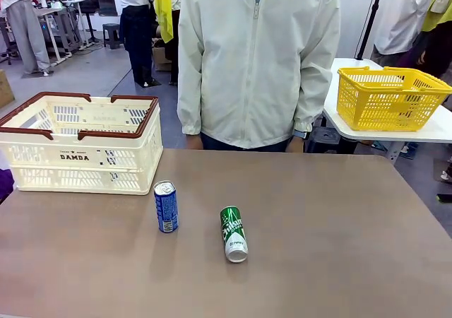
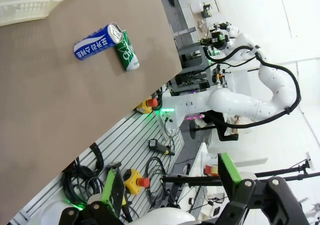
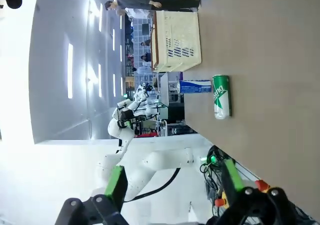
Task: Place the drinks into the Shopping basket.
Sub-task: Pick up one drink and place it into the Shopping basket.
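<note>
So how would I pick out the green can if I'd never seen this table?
Find the brown table with the cream-white slotted basket at its far left. Off the basket's near right corner stands a blue can, and the green can is right of that, nearer the robot. It alone is green and lies on its side; the blue one stands upright.

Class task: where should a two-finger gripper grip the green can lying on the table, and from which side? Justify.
Probably best at mid-body, from above, closing across its width. The green can lies on its side, long axis roughly toward the robot, so both curved flanks are free. The upright blue can stands apart, toward the robot's left.
</note>
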Robot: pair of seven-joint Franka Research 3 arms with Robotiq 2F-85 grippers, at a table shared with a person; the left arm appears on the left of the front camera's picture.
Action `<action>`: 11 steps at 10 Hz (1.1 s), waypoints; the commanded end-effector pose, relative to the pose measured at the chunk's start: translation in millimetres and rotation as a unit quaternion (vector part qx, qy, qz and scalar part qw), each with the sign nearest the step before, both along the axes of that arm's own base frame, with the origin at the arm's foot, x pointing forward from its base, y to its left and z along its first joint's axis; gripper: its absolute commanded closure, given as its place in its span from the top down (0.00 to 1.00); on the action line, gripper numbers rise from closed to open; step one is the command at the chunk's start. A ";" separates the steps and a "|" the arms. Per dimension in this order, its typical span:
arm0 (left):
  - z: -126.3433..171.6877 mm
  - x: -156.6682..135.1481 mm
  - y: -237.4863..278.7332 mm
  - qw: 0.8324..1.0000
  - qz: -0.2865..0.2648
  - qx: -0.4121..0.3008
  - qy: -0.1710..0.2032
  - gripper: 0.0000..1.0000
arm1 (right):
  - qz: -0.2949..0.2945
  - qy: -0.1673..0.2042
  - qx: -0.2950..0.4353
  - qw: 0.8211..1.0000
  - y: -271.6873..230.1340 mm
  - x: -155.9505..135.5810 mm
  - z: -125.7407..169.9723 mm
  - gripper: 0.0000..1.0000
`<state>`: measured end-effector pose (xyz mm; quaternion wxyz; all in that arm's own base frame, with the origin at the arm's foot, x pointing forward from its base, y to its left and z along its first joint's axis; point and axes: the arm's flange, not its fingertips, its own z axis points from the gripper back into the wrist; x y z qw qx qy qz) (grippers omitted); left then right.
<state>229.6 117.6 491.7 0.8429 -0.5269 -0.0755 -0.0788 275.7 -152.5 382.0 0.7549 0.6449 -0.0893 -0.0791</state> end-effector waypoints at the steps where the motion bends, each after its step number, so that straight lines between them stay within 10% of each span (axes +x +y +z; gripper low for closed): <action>1: 1.1 -0.5 -2.0 1.000 -0.003 -0.009 -0.011 1.00 | 0.004 -0.006 -0.013 1.000 0.5 -8.2 26.4 1.00; 4: 0.0 0.0 0.0 1.000 0.000 0.000 0.000 1.00 | 0.004 -0.006 -0.013 1.000 0.5 -8.2 26.4 1.00; 8: 97.4 3.4 -213.6 0.976 -0.096 0.197 0.014 1.00 | 0.004 -0.006 -0.013 1.000 0.5 -8.2 26.4 1.00; 11: 77.3 26.0 -389.7 0.945 0.036 0.326 0.018 1.00 | 0.004 -0.006 -0.013 1.000 0.5 -8.2 26.4 1.00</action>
